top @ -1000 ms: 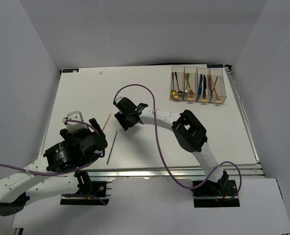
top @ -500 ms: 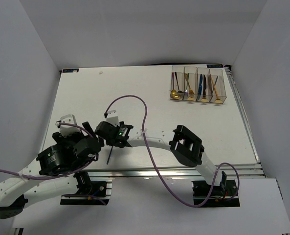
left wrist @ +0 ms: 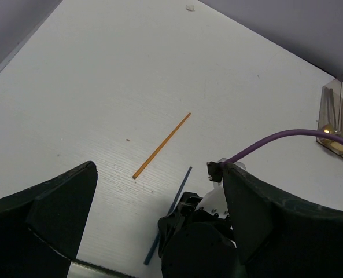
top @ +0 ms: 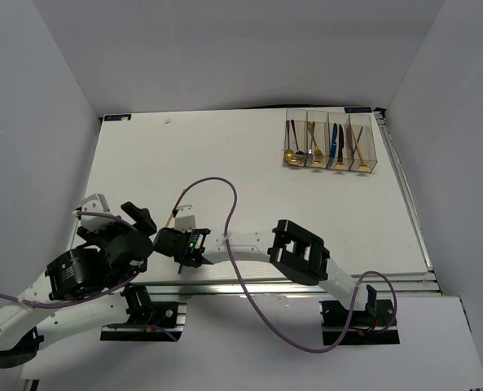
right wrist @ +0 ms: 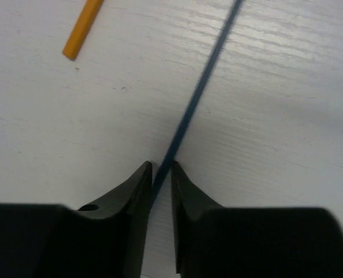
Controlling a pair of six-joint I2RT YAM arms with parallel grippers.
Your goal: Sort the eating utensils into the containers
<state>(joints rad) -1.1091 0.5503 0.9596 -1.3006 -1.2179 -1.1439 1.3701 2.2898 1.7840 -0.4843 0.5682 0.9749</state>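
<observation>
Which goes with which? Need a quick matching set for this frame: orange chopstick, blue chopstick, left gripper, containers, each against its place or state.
Column 1
1. orange chopstick
2. blue chopstick
3. left gripper
4. containers

Column 2
a. wide open, holding nothing
b. back right, cutlery inside
c. lying loose, nothing touching it
d. running between the tips of the right gripper

Pairs: 1-c, 2-d, 3-a, 4-b
</observation>
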